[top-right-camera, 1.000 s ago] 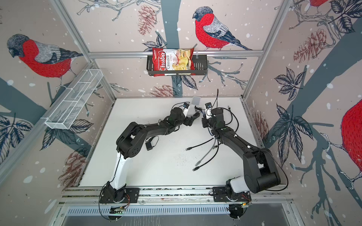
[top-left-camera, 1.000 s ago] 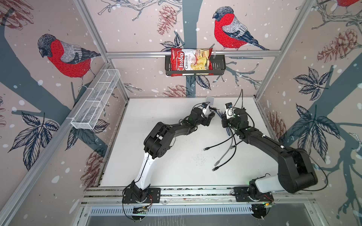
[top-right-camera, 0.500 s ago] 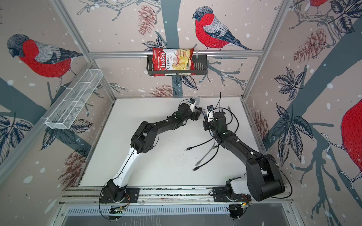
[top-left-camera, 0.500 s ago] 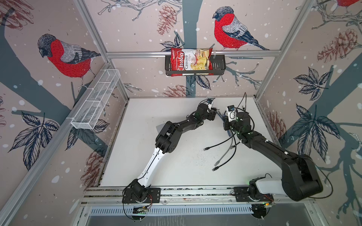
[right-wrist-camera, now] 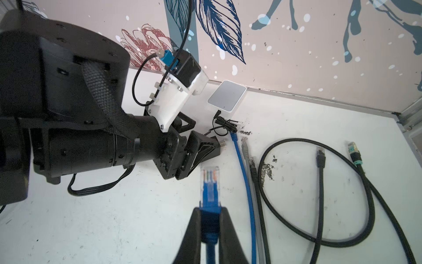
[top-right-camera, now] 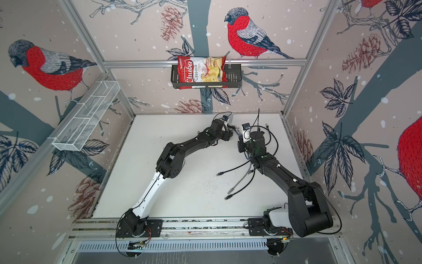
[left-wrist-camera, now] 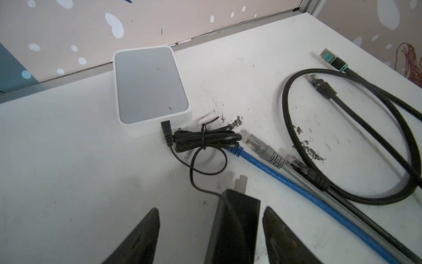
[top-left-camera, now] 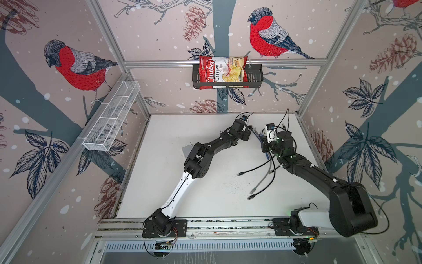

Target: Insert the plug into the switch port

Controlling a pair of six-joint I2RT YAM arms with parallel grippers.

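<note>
A white mesh basket [top-left-camera: 112, 116] is mounted on the left wall, and a chips bag [top-left-camera: 222, 72] is held in a dark rack [top-left-camera: 255, 76] on the back wall. On the white tabletop [top-left-camera: 159, 178], the left pincer [left-wrist-camera: 211, 214] is seen in its wrist view with its jaws spread on either side of a black power adapter [left-wrist-camera: 233, 224]; the fingers [left-wrist-camera: 139, 235] stand apart from the adapter's sides, so nothing is gripped. A thin black cord [left-wrist-camera: 205, 139], partly bundled with a tie, runs from the adapter to the switch [left-wrist-camera: 149, 86], a white box with a grey top lying near the back wall. Whether the cord's barrel end is seated in the switch cannot be judged from this angle. Just beside the bundle lie the ends of a blue cable [left-wrist-camera: 274, 173], a grey cable [left-wrist-camera: 265, 148] and a black cable [left-wrist-camera: 315, 176]. Further right, a looped black cable [right-wrist-camera: 319, 189] rests on the tabletop. The right pincer [right-wrist-camera: 210, 214] is closed on the blue plug [right-wrist-camera: 209, 182], which is held above the tabletop, well apart from the switch [right-wrist-camera: 227, 96], its clear tip pointing toward the left pincer [right-wrist-camera: 182, 157].
</note>
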